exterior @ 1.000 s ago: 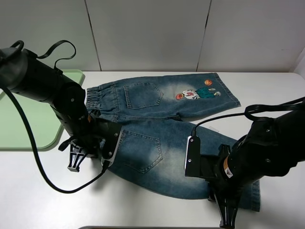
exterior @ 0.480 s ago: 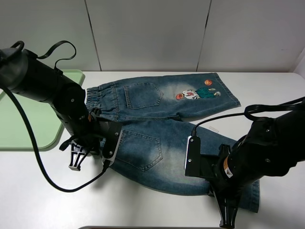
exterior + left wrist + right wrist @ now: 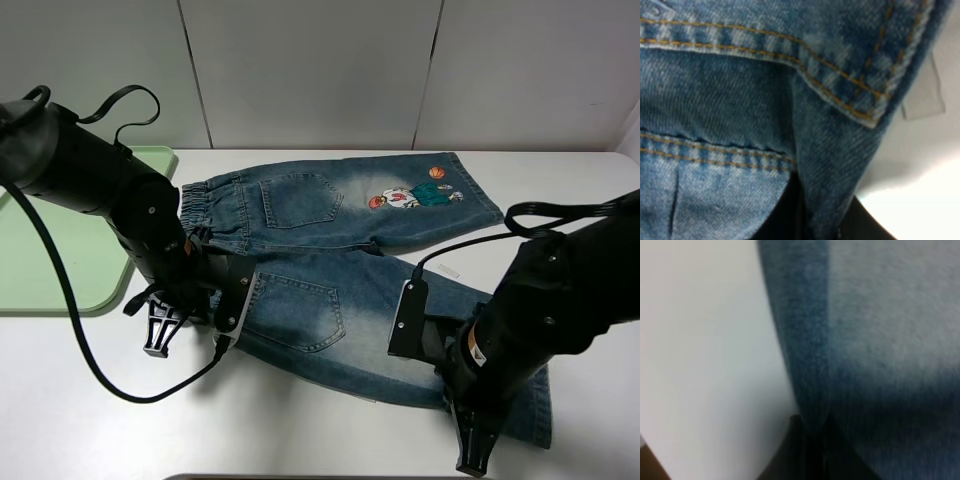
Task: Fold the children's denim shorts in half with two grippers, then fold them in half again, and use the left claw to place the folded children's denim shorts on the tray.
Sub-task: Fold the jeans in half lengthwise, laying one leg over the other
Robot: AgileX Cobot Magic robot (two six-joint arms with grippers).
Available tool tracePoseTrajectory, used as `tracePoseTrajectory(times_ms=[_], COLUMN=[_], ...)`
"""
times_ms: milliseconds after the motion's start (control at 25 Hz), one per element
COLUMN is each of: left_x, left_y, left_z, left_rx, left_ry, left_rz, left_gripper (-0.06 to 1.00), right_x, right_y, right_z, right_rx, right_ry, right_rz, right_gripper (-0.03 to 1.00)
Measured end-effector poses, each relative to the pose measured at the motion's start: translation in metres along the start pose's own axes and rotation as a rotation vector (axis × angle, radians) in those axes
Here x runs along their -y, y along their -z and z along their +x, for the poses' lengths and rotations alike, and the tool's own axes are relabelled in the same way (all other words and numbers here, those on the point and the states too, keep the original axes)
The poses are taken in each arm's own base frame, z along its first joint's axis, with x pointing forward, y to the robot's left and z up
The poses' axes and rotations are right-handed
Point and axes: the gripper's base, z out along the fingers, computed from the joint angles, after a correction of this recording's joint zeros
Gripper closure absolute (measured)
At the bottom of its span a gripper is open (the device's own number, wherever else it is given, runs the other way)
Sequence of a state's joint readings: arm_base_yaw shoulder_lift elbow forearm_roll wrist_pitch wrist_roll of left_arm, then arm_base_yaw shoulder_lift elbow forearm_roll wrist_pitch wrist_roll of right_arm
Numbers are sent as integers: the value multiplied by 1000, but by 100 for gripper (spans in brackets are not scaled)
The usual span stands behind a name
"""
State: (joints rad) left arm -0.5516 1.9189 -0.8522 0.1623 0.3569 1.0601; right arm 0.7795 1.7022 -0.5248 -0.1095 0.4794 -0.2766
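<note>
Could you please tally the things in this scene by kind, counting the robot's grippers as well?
Blue faded denim children's shorts: 1
Pale-green rectangular plastic tray: 1
Glossy black robot grippers: 2, the left gripper and the right gripper
Total: 4

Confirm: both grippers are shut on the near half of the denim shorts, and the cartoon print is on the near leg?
No. The cartoon basketball-player print is on the far leg of the children's denim shorts, as the exterior high view shows. The left gripper and right gripper are indeed both shut on the near half.
</note>
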Motion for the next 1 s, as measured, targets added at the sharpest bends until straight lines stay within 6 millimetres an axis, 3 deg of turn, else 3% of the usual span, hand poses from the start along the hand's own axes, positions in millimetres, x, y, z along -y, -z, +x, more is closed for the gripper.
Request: tracePoseTrajectory(times_ms=[400, 840, 1000], left_x=[6, 25, 31], left_y=[47, 87, 99], left_z=[7, 20, 25], left_rx=[-9, -73, -90], left_ry=[4, 18, 46], left_rz=[-27, 60, 75], left_gripper=[90, 90, 90], right_x=[18, 41, 50], right_y=[38, 106, 133], right_z=[-35, -73, -88], right_rx=[-87, -136, -64], right_ry=[-89, -132, -137], right_rz=[1, 24, 65], right_gripper=[100, 100, 100])
